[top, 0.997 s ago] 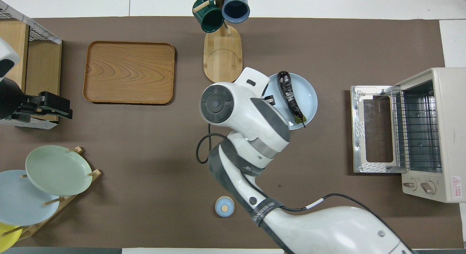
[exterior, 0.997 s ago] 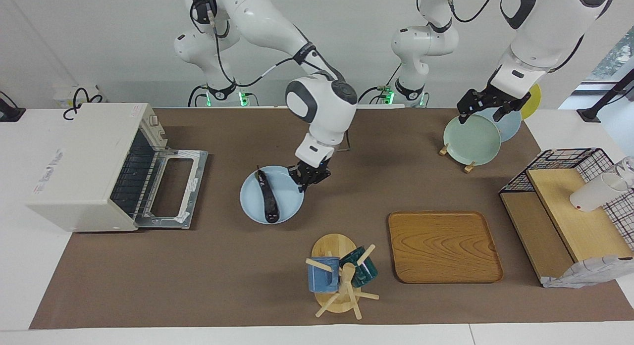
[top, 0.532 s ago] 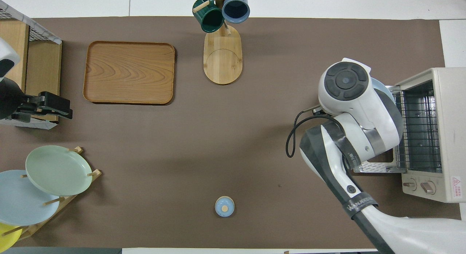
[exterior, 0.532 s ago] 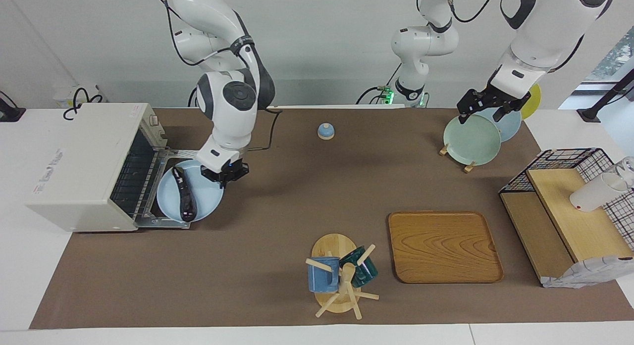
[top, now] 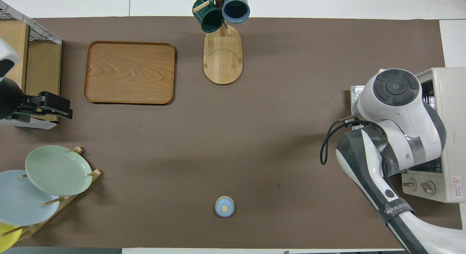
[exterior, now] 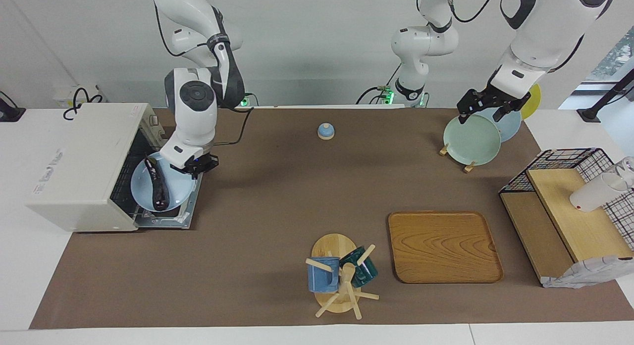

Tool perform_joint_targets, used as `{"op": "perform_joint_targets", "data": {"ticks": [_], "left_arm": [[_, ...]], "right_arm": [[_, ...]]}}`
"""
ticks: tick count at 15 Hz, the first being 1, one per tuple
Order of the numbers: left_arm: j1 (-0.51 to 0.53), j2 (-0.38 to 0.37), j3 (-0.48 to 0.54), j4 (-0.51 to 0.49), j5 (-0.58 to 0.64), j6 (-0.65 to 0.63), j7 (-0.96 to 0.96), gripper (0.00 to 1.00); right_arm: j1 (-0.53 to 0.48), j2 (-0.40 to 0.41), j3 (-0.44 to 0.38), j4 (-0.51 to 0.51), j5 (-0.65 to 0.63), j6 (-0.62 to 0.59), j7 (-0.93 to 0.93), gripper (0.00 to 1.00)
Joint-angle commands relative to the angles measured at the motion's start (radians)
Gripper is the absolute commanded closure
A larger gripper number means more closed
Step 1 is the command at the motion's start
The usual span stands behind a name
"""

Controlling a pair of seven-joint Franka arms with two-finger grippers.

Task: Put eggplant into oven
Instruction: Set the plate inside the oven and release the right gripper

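Carried toward the oven mouth: the eggplant (exterior: 158, 188) on its pale blue plate (exterior: 141, 194) has moved from mid-table to over the lowered oven door (exterior: 186, 210).
We see the right gripper (exterior: 196, 165) pinching the plate's rim, so the eggplant rides in untouched, partly inside the cream toaster oven (exterior: 79, 162); we judge the plate serves as carrier. The left gripper (exterior: 488, 105) waits spread wide near the wooden shelf.
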State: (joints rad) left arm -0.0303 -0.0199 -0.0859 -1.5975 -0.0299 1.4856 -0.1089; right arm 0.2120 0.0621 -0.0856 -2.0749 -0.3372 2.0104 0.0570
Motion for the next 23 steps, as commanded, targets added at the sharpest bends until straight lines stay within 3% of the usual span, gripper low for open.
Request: {"op": "perform_joint_targets", "data": {"ticks": [1, 11, 13, 15, 18, 21, 23], "left_arm": [[0.016, -0.006, -0.006, -0.007, -0.007, 0.007, 0.012, 0.00], [0.016, -0.006, -0.006, -0.007, -0.007, 0.007, 0.012, 0.00], [0.016, -0.006, -0.006, -0.007, -0.007, 0.007, 0.012, 0.00], [0.015, -0.006, -0.006, -0.007, -0.007, 0.007, 0.012, 0.00], [0.016, -0.006, -0.006, -0.007, -0.007, 0.007, 0.012, 0.00], [0.016, -0.006, -0.006, -0.007, -0.007, 0.007, 0.012, 0.00], [0.016, -0.006, -0.006, -0.007, -0.007, 0.007, 0.012, 0.00]], "right_arm": [[-0.058, -0.056, 0.015, -0.070, -0.002, 0.025, -0.045, 1.00], [-0.143, -0.073, 0.017, -0.129, -0.003, 0.064, -0.109, 1.00], [-0.144, -0.073, 0.017, -0.129, -0.002, 0.061, -0.127, 0.82], [-0.143, -0.073, 0.017, -0.125, 0.000, 0.057, -0.132, 0.75], [-0.131, -0.070, 0.023, -0.082, 0.015, 0.006, -0.134, 0.73], [-0.071, -0.062, 0.026, -0.007, 0.108, -0.076, -0.125, 0.75], [-0.054, -0.059, 0.026, -0.007, 0.153, -0.052, -0.096, 1.00]]}}
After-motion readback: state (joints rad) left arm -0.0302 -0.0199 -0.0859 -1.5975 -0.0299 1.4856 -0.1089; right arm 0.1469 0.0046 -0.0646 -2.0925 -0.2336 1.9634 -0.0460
